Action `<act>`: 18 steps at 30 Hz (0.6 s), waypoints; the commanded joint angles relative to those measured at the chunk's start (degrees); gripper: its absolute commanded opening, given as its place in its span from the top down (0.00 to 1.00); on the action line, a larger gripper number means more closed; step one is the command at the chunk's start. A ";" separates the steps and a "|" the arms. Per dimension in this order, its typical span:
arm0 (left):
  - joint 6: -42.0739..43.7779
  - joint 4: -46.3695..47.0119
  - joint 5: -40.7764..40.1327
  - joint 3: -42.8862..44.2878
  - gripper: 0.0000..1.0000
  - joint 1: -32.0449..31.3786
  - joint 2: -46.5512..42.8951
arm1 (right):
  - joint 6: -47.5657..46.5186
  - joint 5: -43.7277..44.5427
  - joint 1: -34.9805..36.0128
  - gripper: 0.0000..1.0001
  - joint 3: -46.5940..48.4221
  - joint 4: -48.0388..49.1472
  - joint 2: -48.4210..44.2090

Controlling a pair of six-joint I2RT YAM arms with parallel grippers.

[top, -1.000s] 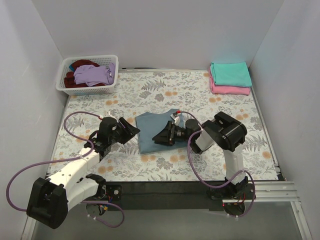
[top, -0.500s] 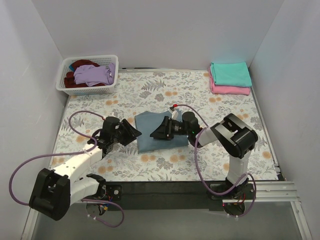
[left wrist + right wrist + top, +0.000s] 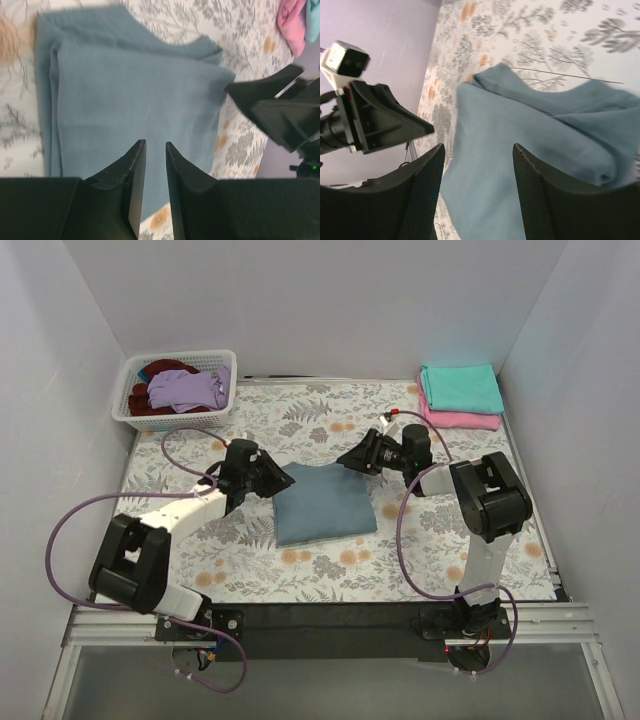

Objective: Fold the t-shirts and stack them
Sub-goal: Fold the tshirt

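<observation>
From above, the grey shirt (image 3: 322, 505) lies folded into a rough rectangle at the middle of the desk (image 3: 330, 420). The left fingers (image 3: 278, 479) are at its far left corner and the right fingers (image 3: 352, 458) at its far right corner, pointing toward each other. In the desk's far right corner a folded teal shirt (image 3: 460, 387) lies on a folded pink shirt (image 3: 462, 421). In the far left corner a basket (image 3: 135, 415) holds a crumpled lilac shirt (image 3: 188, 388) and a red shirt (image 3: 150, 372).

In the left wrist view, the left fingers stand only a narrow slit apart with nothing pinched between them. The grey shirt spreads out beyond their tips, its layered edges showing along one side. The right fingers show at the shirt's other corner.

In the right wrist view, the right fingers are spread wide and hold nothing. The shirt's bunched corner lies between and beyond them, and the left fingers are at the corner opposite.
</observation>
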 commanded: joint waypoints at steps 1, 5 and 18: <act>1.99 2.64 -2.91 4.56 0.79 2.78 6.18 | -2.27 -2.03 -0.87 0.37 3.78 -2.32 4.64; 1.73 2.91 -1.77 8.17 0.82 6.47 15.85 | -2.18 -1.68 -1.93 0.37 5.38 -2.32 9.31; 9.09 -5.96 -3.35 18.28 0.72 8.85 16.68 | -19.21 2.53 -6.15 0.36 7.92 -27.76 -6.14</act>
